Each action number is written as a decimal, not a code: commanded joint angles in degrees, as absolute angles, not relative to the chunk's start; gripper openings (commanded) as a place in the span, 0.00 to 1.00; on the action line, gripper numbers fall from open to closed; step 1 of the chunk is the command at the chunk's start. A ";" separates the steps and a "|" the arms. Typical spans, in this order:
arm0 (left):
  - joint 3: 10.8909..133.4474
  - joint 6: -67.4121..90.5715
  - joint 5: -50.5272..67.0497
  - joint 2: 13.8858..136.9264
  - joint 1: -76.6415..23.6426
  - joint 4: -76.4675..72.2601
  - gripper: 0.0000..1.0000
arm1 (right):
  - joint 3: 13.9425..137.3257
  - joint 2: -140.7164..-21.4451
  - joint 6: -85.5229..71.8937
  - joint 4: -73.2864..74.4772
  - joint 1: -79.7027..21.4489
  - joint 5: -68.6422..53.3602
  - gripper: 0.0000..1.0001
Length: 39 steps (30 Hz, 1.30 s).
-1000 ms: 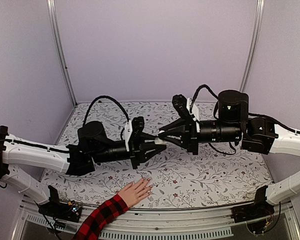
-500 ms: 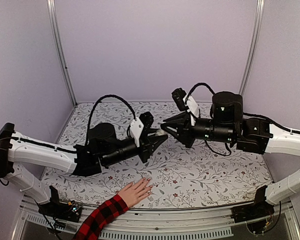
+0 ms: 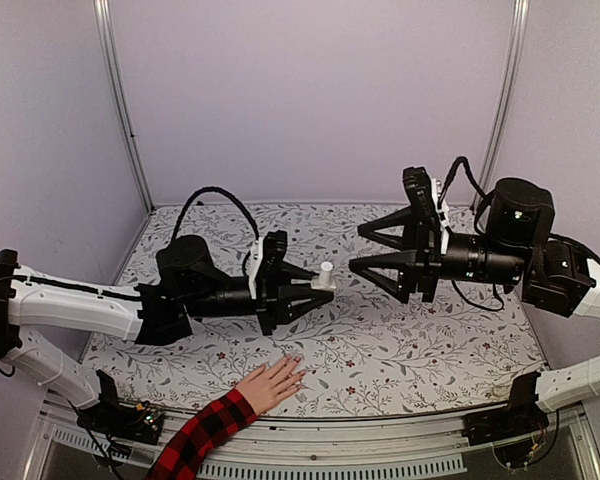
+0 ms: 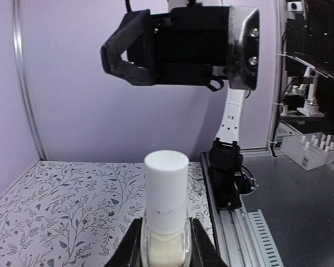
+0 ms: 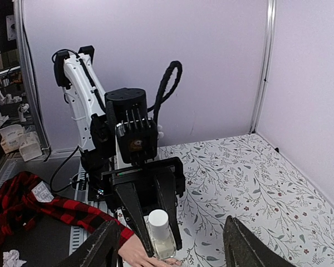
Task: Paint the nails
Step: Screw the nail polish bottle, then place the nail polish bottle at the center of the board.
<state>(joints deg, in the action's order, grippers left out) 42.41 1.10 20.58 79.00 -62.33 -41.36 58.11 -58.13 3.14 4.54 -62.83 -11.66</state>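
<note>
Tabletop (image 3: 430, 350), covered in a white cloth printed with grey leafy sprigs, with two arms reaching in over it from the near edge.

Left arm (image 3: 80, 310): extended rightward, level above the middle of the tabletop. Left gripper (image 3: 318, 285): its two fingers (image 4: 203, 247) are pinched against the sides of a small clear bottle (image 4: 166, 233), which stands upright between them in the left wrist view. A white cap (image 4: 166, 183) sits on the bottle, and pale contents show through the glass.

Right arm (image 3: 580, 285): extended leftward from the right edge, higher than the left arm. Right gripper (image 3: 357, 249): spread wide and holding nothing, pointed at the bottle but apart from it.

Human hand (image 3: 273, 382): palm down at the near edge, left of centre, with the fingers pointing toward the far right corner. It wears a red-and-black plaid sleeve (image 3: 205, 435), which runs off over the near edge.

The nails (image 3: 297, 362): small pale spots at the fingertips, lying just inside the near edge, nearer than the held bottle and clear of both grippers. Their finish is too small to tell.
</note>
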 commanded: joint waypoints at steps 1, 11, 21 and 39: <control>42.19 2.88 35.10 77.61 -61.89 -44.72 0.00 | 57.08 -56.97 6.97 4.99 -62.49 -19.87 0.67; 43.75 3.04 33.35 78.93 -61.92 -42.91 0.00 | 60.63 -61.76 9.20 8.37 -62.56 -26.54 0.63; 44.20 2.24 26.05 79.42 -61.90 -41.18 0.00 | 61.70 -65.77 6.73 7.99 -62.61 -24.16 0.48; 44.12 1.86 18.28 79.55 -61.95 -38.93 0.00 | 61.44 -67.41 5.13 6.74 -62.54 -19.99 0.00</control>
